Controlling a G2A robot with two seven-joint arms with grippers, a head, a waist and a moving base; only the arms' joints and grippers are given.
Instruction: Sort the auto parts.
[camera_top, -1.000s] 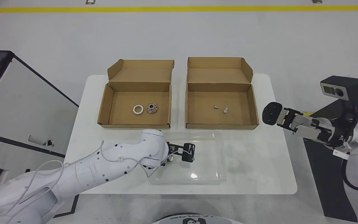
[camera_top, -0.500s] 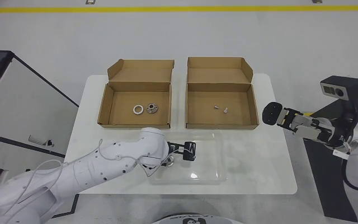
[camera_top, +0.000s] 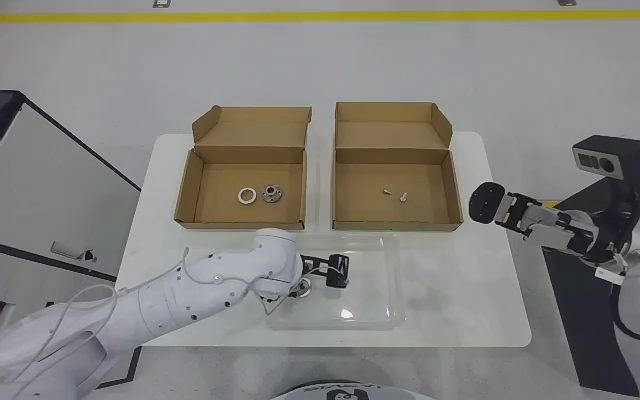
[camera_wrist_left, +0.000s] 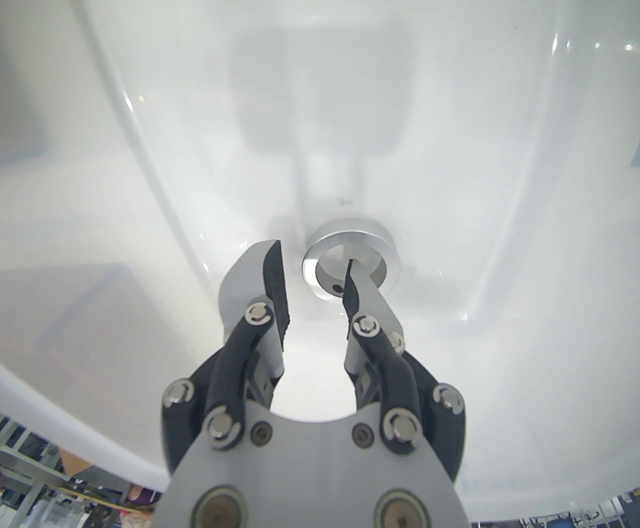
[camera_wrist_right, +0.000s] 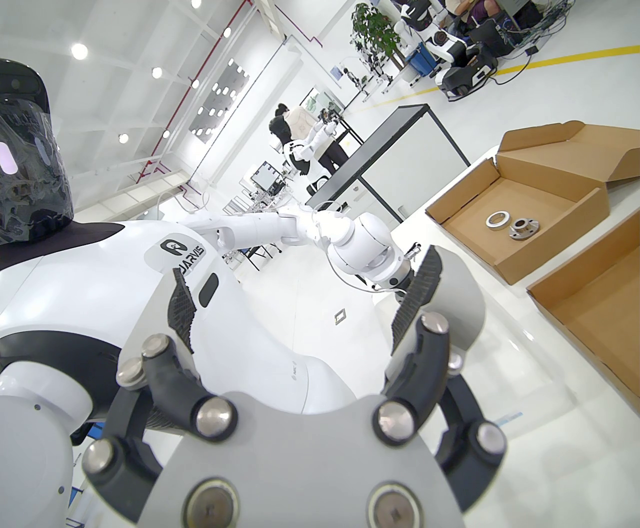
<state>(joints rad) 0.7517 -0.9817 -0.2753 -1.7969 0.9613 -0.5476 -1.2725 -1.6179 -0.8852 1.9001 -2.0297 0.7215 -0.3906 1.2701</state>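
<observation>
A silver metal ring (camera_wrist_left: 350, 229) lies on the floor of a clear plastic tray (camera_top: 372, 303) at the table's front. My left gripper (camera_wrist_left: 311, 255) is open low over it, one fingertip inside the ring's hole and the other outside its wall. In the top view the left gripper (camera_top: 304, 286) sits at the tray's left end. My right gripper (camera_wrist_right: 305, 272) is open and holds nothing; in the top view the right gripper (camera_top: 487, 203) hangs just off the table's right side, beside the right box.
Two open cardboard boxes stand at the back. The left box (camera_top: 212, 197) holds a flat ring (camera_top: 244, 195) and a flanged hub (camera_top: 271, 193). The right box (camera_top: 428, 197) holds two small screws (camera_top: 386, 190) (camera_top: 403, 196). A dark-framed panel (camera_top: 60, 190) stands to the table's left.
My left gripper has closed slightly inside the tray, settling around the ring's wall. The right arm has kept still.
</observation>
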